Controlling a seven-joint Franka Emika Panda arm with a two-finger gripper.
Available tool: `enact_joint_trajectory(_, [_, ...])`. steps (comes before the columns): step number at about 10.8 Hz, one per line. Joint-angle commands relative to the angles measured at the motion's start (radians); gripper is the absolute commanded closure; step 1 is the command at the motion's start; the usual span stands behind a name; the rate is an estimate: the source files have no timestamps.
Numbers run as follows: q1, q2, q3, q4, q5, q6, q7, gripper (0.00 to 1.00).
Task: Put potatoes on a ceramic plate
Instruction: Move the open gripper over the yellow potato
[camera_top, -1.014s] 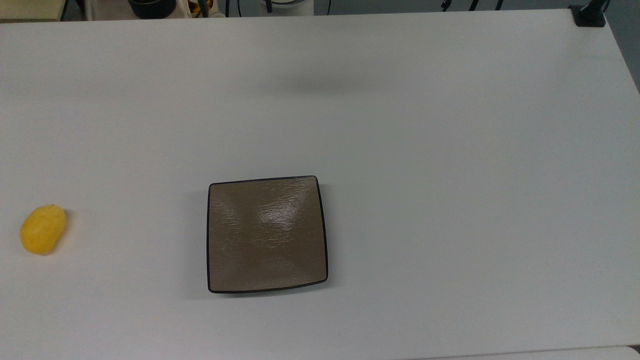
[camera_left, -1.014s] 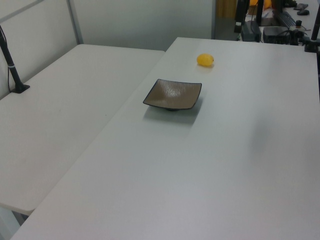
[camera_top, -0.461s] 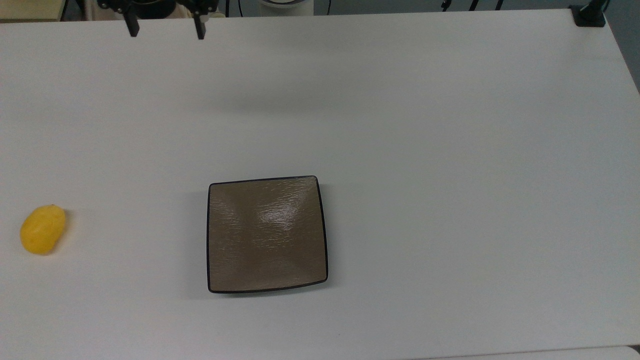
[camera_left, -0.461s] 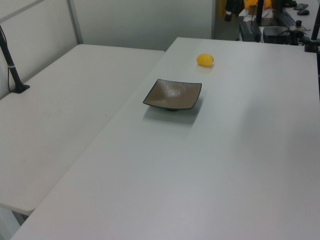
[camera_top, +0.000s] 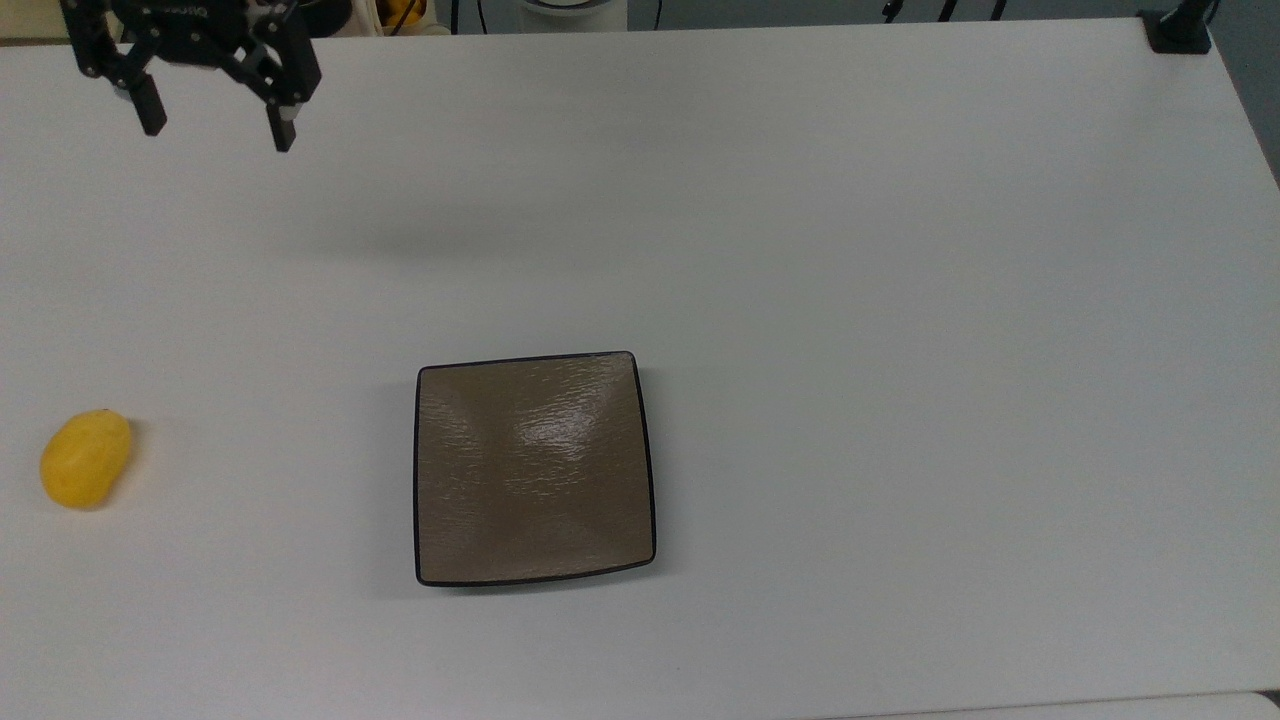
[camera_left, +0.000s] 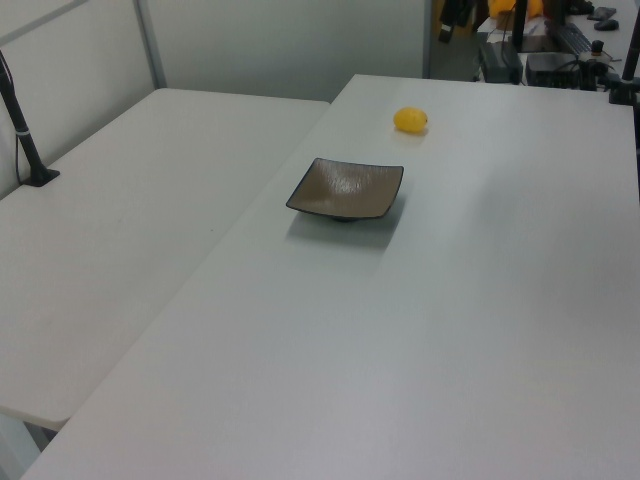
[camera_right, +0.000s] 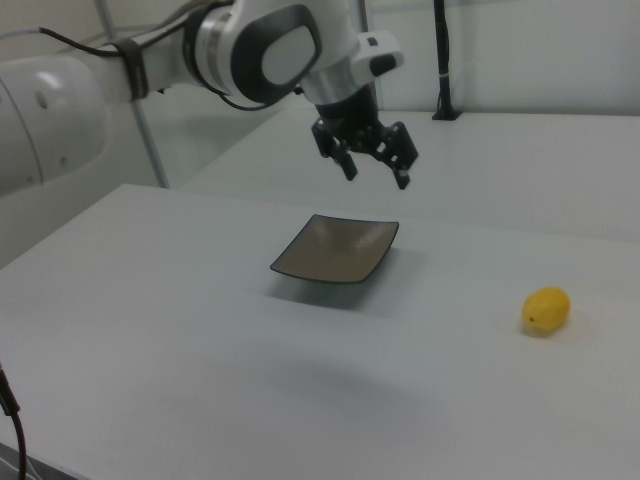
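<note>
White table (camera_top: 900, 300) mostly bare. Tool (camera_top: 215, 128) hangs above it, fingers apart, empty. Potato (camera_top: 86, 458) well apart from ceramic plate (camera_top: 533, 467), nothing between.

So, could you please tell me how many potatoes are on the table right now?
1. The single yellow potato lies on the bare table near the top view's left edge, apart from the ceramic plate. Nothing appears hidden.

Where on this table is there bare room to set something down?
Nearly everywhere: the white table is bare on the top view's right of the ceramic plate, and between plate and potato. The open gripper hangs high over the far left corner. Nowhere crowded.
</note>
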Motion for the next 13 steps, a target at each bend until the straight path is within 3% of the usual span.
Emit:
enact_joint_trajectory(1, [-0.05, 0.114, -0.001, 0.085, -0.004, 0.08, -0.021, 0.0])
enact_joint_trajectory(5, [-0.122, 0.247, 0.008, 0.176, 0.002, 0.158, -0.021, 0.0])
enact_joint_trajectory(13, [-0.194, 0.487, 0.009, 0.274, 0.002, 0.368, -0.011, 0.0])
